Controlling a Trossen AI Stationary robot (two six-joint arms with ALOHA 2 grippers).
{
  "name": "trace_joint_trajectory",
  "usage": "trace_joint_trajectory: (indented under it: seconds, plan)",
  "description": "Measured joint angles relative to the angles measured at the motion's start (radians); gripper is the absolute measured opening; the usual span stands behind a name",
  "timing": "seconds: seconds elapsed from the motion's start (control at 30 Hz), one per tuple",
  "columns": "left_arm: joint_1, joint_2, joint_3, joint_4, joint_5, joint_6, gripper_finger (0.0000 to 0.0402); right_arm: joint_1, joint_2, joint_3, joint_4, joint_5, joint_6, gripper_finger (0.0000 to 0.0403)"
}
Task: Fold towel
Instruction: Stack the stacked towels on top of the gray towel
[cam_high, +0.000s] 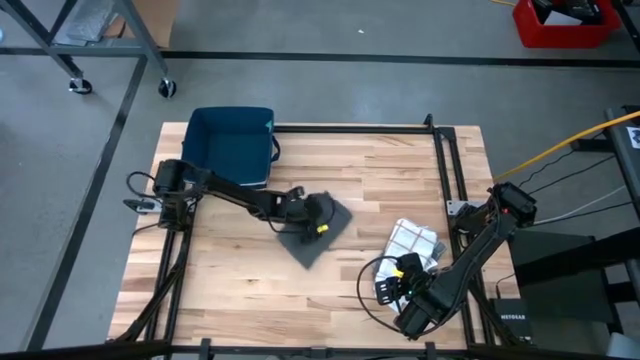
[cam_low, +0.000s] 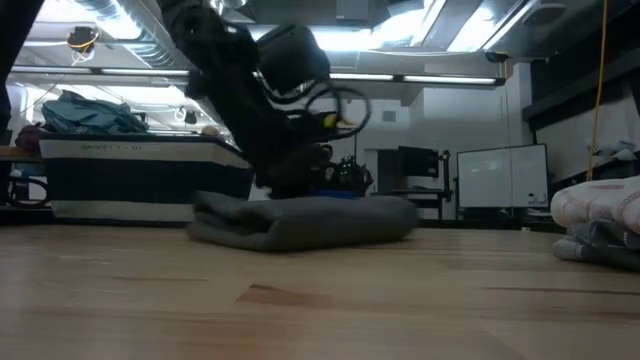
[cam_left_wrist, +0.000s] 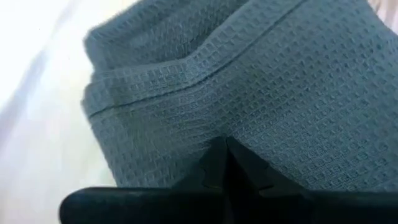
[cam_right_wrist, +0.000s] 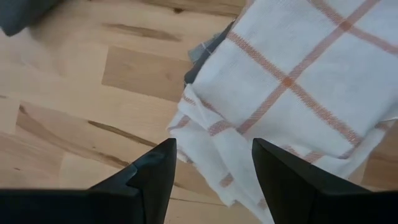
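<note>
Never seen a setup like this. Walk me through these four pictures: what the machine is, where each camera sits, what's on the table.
It is a robot with two dark arms at a wooden table. One camera looks straight down, one sits at table height, and one rides on each wrist. The left gripper, fingers shut, presses on a folded grey towel; its wrist camera shows the weave up close. The right gripper waits open near the table's right side, beside a white towel with orange checks lying on something grey. A dark blue bin sits at the far left corner.

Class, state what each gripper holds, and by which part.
Left gripper: shut, pressed on the folded grey waffle-weave towel; a hold cannot be told. Right gripper: open, holding nothing.
</note>
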Motion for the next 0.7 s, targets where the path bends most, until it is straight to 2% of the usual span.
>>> trace_joint_trajectory:
  seconds: [0.13, 0.37, 0.43, 0.53, 0.7]
  plan:
    - [-0.036, -0.011, 0.002, -0.170, 0.074, -0.179, 0.0003, 0.000, 0.000, 0.000, 0.014, 0.000, 0.000, 0.0216]
    - [-0.154, -0.093, -0.009, -0.277, 0.189, -0.237, 0.0003, 0.000, 0.000, 0.000, 0.010, -0.003, 0.000, 0.0216]
    - [-0.174, -0.127, -0.011, -0.276, 0.186, -0.228, 0.0003, 0.000, 0.000, 0.000, 0.006, -0.006, 0.000, 0.0216]
    - [-0.187, -0.168, -0.015, -0.245, 0.126, -0.168, 0.0003, 0.000, 0.000, 0.000, -0.011, -0.021, 0.004, 0.0216]
    - [-0.179, -0.208, -0.011, -0.068, 0.060, -0.010, 0.0003, 0.000, 0.000, 0.000, -0.111, -0.108, 0.034, 0.0216]
